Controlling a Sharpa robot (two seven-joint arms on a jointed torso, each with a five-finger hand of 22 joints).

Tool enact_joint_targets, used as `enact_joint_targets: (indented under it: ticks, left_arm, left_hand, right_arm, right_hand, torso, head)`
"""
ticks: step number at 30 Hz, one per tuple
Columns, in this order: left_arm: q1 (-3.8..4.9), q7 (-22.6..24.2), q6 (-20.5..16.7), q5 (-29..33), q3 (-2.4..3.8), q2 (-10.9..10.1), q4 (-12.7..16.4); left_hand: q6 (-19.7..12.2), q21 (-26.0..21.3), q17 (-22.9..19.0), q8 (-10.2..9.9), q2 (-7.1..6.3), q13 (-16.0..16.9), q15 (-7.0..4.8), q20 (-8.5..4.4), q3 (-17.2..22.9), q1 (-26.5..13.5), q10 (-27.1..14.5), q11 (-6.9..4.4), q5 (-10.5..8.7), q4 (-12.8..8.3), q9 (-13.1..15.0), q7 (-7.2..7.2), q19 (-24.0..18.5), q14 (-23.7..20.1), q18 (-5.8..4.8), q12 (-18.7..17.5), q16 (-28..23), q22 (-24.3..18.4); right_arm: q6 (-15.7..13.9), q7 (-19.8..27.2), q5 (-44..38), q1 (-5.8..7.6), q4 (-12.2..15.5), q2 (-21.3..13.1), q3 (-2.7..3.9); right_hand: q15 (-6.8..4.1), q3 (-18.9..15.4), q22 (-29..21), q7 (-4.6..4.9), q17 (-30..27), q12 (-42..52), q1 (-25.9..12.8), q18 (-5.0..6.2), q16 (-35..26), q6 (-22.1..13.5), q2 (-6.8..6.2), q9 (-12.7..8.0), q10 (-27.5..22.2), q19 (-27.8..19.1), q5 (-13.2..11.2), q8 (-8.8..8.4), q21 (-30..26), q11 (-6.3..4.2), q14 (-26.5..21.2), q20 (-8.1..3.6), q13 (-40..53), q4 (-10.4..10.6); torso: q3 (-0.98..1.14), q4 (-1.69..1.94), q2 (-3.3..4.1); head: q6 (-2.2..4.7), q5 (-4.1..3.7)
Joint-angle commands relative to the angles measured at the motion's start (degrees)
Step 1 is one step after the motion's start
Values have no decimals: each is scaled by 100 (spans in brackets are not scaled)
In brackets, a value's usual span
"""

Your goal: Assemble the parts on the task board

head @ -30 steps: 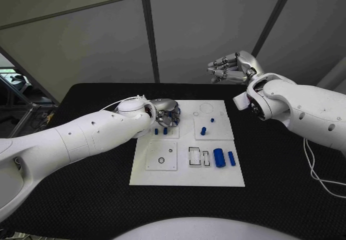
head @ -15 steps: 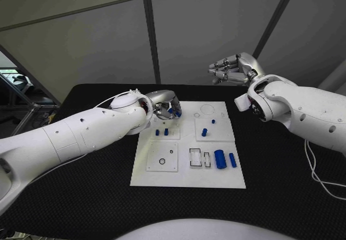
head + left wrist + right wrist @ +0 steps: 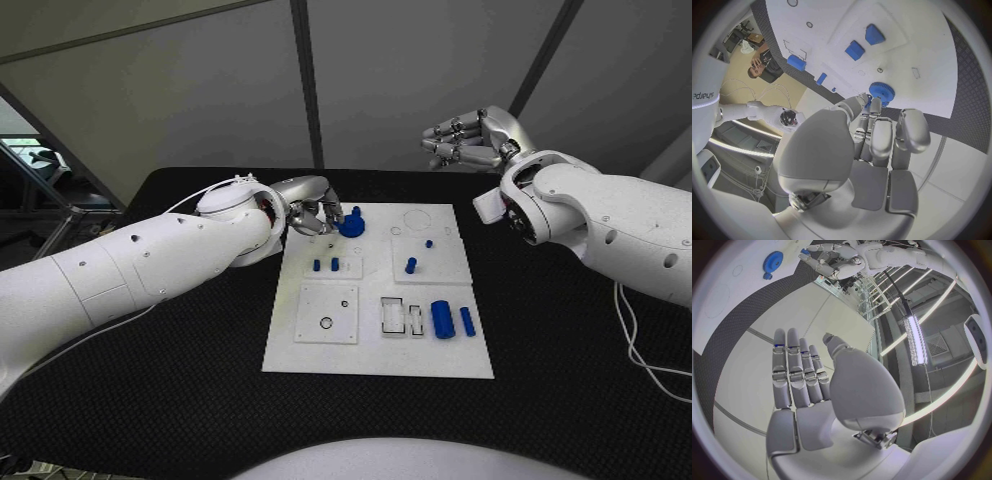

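Note:
The white task board (image 3: pixel 378 352) lies in the middle of the black table. My left hand (image 3: pixel 307 214) hovers over the board's far left corner and a blue gear (image 3: pixel 351 226) lies on the board beside its fingertips; the left wrist view shows the gear (image 3: pixel 879 92) right at the fingertips (image 3: pixel 873 104). Two short blue pegs (image 3: pixel 326 265) stand in a square sub-plate just in front of that hand. Another blue peg (image 3: pixel 410 265) stands in the right sub-plate. Two blue cylinders (image 3: pixel 451 319) lie near the board's right edge. My right hand (image 3: pixel 466 140) is raised behind the table, holding nothing, its fingers (image 3: pixel 795 370) side by side.
A small black ring (image 3: pixel 323 322) lies on the near left sub-plate, and rectangular slots (image 3: pixel 392 313) sit beside the cylinders. A faint circular outline (image 3: pixel 415 217) marks the board's far right area. Black table (image 3: pixel 173 380) surrounds the board on all sides.
My left hand has pulled back from the two pegs toward the board's far left corner, and the blue gear now shows at its fingertips. The right hand has barely moved.

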Motion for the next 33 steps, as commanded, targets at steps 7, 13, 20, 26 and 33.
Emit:
enact_joint_targets:
  ticks: [7,13,20,26,33]
  left_arm:
    - [-99,-102,252,59,3,-57,-38]
    - [-135,-113,297,59,3,-77,-42]
    - [-156,-140,348,59,3,-73,-57]
    - [-167,-168,397,59,1,-54,-86]
    - [-180,-183,416,59,-2,-16,-130]
  left_hand:
    - [42,27,-12,-37,1,-1,-9,-12,36,-62,36,-8,-9,-4,-7,7,40,3,-205,-22,-12,242]
    - [50,31,-22,-40,-2,-1,-11,-12,38,-75,44,-10,-14,-3,-7,4,42,0,-206,-28,-16,246]
    - [55,35,-35,-41,-3,-1,-12,-13,40,-79,49,-12,-17,-3,-7,2,44,-3,-206,-31,-21,249]
    - [60,34,-34,-43,-3,0,-13,-13,41,-89,56,-13,-23,-2,-7,1,44,-2,-206,-36,-20,250]
    - [63,23,-36,-46,-6,0,-14,-14,42,-96,60,-14,-28,-2,-8,0,38,-2,-203,-41,-20,245]
  right_arm:
    - [30,31,-10,9,9,-11,4]
    - [29,31,-10,9,9,-10,4]
    - [29,31,-10,9,8,-9,4]
    - [29,31,-10,9,9,-10,4]
    - [30,33,-10,9,9,-8,4]
  right_hand:
    - [13,-9,-9,12,-6,-17,-11,26,-30,4,39,2,3,41,29,-29,-12,39,40,-16,-8,3]
    - [13,-9,-9,12,-6,-17,-11,26,-30,4,39,2,3,41,29,-29,-12,39,40,-16,-8,3]
    - [13,-9,-9,12,-6,-17,-11,26,-30,4,39,2,3,41,29,-29,-12,39,40,-16,-8,3]
    - [13,-9,-9,12,-6,-17,-11,26,-30,4,39,2,3,41,29,-29,-12,39,40,-16,-8,3]
    - [13,-9,-9,12,-6,-17,-11,26,-30,4,39,2,3,41,29,-29,-12,39,40,-16,-8,3]
  torso:
    - [-5,-14,3]
    - [-1,-9,5]
    - [-1,-13,2]
    - [-1,-11,2]
    - [-2,-13,6]
  head:
    - [-7,3]
    - [-13,7]
    - [-21,6]
    - [-23,5]
    - [-27,4]
